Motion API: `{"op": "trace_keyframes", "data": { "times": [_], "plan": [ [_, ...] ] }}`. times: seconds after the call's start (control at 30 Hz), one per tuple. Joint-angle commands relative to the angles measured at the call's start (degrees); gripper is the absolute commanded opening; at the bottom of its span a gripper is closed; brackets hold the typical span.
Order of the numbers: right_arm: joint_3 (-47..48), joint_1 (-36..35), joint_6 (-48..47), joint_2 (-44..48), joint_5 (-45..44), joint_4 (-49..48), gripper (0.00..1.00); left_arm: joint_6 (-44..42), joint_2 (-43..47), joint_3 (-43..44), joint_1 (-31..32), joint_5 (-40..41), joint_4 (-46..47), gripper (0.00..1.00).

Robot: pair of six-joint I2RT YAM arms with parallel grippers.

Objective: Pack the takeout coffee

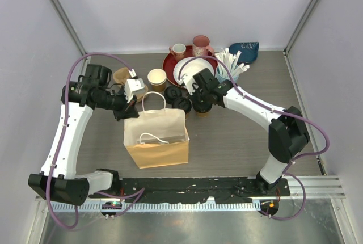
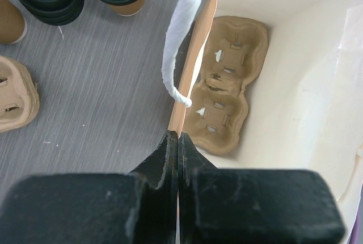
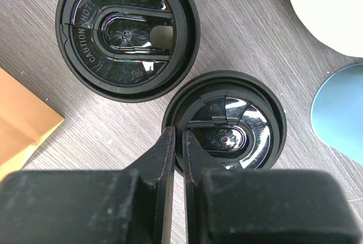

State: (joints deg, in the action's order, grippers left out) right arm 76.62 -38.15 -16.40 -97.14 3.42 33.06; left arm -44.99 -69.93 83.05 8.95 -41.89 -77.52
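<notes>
Takeout coffee: one lidded cup (image 3: 227, 123) stands on the table directly under the right gripper (image 3: 177, 136), its black lid facing up. The right fingers are drawn nearly together with only a thin slit between them. They sit astride the near-left rim of that lid, one finger outside the rim and one inside, and appear clamped on it. Beyond these fingers and to their left lies a second black lid (image 3: 127, 34), embossed CAUTION HOT, close beside the lidded cup but not touching it. An open tan cup (image 1: 157, 78), white inside and without a lid, stands upright farther off, between the two grippers. The left gripper (image 2: 178, 139) is closed tight on the top edge of the brown paper bag (image 1: 156, 153), with the bag wall pinched between the fingers. To the right of the left fingers, inside the bag, a pulp cup carrier (image 2: 227, 85) lies flat on the bottom with its sockets unfilled. The bag's white handle (image 2: 180, 45) hangs just ahead of the fingertips. To their left, outside the bag, a second carrier (image 2: 17, 99) rests on the grey table (image 2: 102, 85).
</notes>
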Motion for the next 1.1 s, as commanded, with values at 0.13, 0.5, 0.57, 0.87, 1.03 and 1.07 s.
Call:
{"op": "trace_keyframes", "data": {
  "times": [0.13,0.5,0.57,0.87,1.03,1.07],
  "plan": [
    [1.7,-0.2,0.7,4.4,0.5,2.4,0.01,1.0,0.7,2.6,0.2,-1.3,-17.4,0.00],
    [10.5,-0.3,5.9,13.7,2.5,13.8,0.01,7.4,7.5,2.2,0.9,3.0,-8.1,0.00],
    [13.1,-0.9,6.3,16.1,4.7,16.5,0.01,8.0,9.4,2.1,0.9,3.6,-6.2,0.00],
    [27.4,-11.8,3.5,19.4,1.3,27.8,0.01,10.6,12.4,2.4,0.9,8.1,-8.2,0.00],
    [36.7,-15.7,1.7,18.3,2.3,33.0,0.01,13.7,9.8,3.0,0.9,7.3,-8.4,0.00],
    [39.7,-16.1,1.5,17.9,2.4,33.8,0.01,14.4,9.0,3.0,0.9,7.3,-8.2,0.00]
  ]
}}
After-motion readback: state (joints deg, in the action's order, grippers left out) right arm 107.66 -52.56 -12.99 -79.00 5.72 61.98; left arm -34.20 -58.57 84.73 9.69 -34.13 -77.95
